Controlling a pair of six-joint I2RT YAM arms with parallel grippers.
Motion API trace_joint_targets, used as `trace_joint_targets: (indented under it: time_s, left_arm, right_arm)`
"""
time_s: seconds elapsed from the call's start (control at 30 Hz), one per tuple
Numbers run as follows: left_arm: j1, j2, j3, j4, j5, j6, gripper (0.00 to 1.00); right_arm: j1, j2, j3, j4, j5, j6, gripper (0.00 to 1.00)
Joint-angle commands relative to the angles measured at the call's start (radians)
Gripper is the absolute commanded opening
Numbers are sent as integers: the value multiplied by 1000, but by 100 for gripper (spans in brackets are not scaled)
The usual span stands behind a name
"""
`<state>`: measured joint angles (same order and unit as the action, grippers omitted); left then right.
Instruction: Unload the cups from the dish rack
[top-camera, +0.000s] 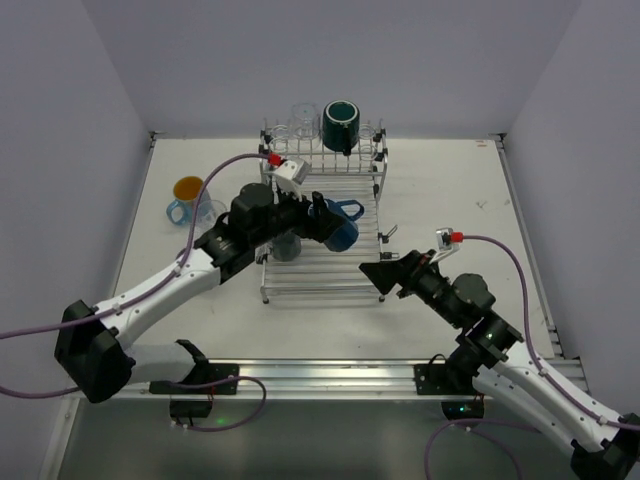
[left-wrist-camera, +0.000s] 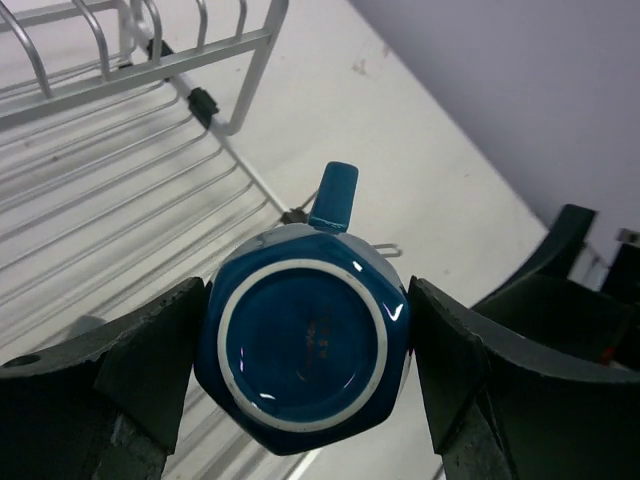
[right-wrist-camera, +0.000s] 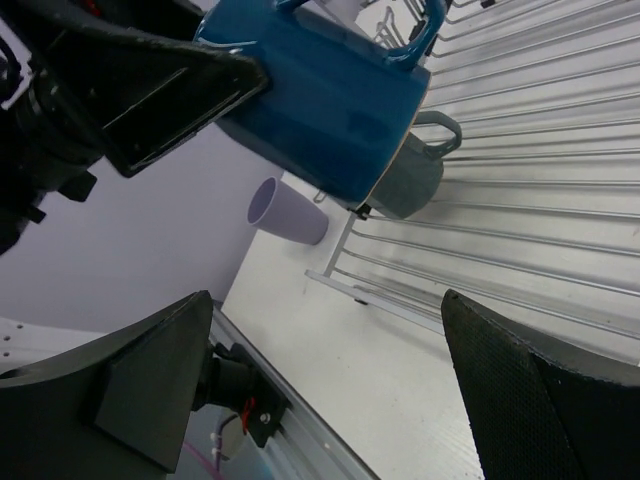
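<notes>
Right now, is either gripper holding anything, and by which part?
The left gripper clamps the blue mug across its body; the right gripper holds nothing.

The dark blue mug (left-wrist-camera: 300, 350) shows a white-ringed base; the dish rack (top-camera: 320, 278) is silver, the small cup (right-wrist-camera: 285, 212) lilac.

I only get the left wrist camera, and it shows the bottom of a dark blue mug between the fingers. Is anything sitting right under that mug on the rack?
Observer: No. A grey mug stands on the flat tray of the dish rack, to the left of the dark blue mug, which is tipped on its side in the grip.
Operator: And where is the other arm?
Observer: The right gripper hangs open near the rack's front right corner, holding nothing.
</notes>
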<state>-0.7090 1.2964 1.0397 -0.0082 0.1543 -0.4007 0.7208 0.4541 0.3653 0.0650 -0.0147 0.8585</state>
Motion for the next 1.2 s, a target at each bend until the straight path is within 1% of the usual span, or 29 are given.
trace_joint_targets:
  time_s: [0.0,0.07,0.13,0.17,0.23,0.4,0.53,0.6,0.63,0.67,0.7,0.77,0.8,0.83,0.87,0.9,0.93,0.97,1.0,1.03,1.07,1.13,1.17]
  left_arm:
    - [-1,-130,-114,290,76,-243,6]
    - [-3,-161,-188,397,114,-308,6]
    - [-4,-184,-217,448,151,-384,5]
    - [-7,-190,-242,503,166,-426,5]
    - [-12,-192,-257,543,198,-455,5]
    - [-24,-206,-305,674,217,-544,4]
    - [-43,-210,-357,772,212,-610,4]
    - [-64,-215,-369,798,197,-618,4]
    - [-70,-217,-375,803,182,-618,4]
    - [-81,-220,-385,813,177,-610,4]
    - [-86,-220,-385,814,169,-601,5]
    - [-96,-218,-383,809,166,-586,11]
    - [-98,-218,-382,807,166,-581,12]
    - [-101,-218,-385,804,166,-576,15]
    - [-101,-223,-386,801,166,-572,21]
    - [-102,-226,-391,800,166,-569,26]
    - [-101,-229,-397,800,169,-566,35]
    - [-101,-236,-397,795,172,-555,47]
    - [-102,-241,-395,786,183,-547,73]
    - [-101,-246,-383,772,188,-535,84]
    - [-101,-264,-373,708,188,-488,98]
    - [-101,-288,-330,618,179,-429,100]
    - [-101,-319,-319,528,172,-370,100]
  right_arm:
    - [2,14,-12,160,-33,48,99]
    - [3,24,-14,189,-62,47,99]
    - [3,37,-5,216,-77,43,99]
    - [3,52,-2,220,-88,42,99]
    - [2,67,6,252,-116,42,99]
    - [3,130,30,330,-162,65,98]
    - [6,153,40,418,-183,83,90]
    - [8,162,43,461,-182,92,83]
    - [14,172,49,476,-180,94,76]
    - [20,179,50,492,-171,96,75]
    - [31,188,53,528,-171,99,71]
    - [48,222,54,571,-168,106,66]
    - [69,236,50,616,-162,109,52]
    - [83,256,43,634,-151,109,47]
    - [95,265,40,654,-137,109,39]
    - [110,271,34,692,-134,109,24]
    - [115,276,18,709,-128,112,17]
    - [118,281,9,726,-120,117,8]
    - [121,276,-11,754,-110,125,0]
    - [121,270,-20,765,-103,125,0]
    - [121,246,-26,753,-88,123,0]
    - [123,210,-28,698,-73,108,0]
    - [123,189,-22,659,-68,93,0]
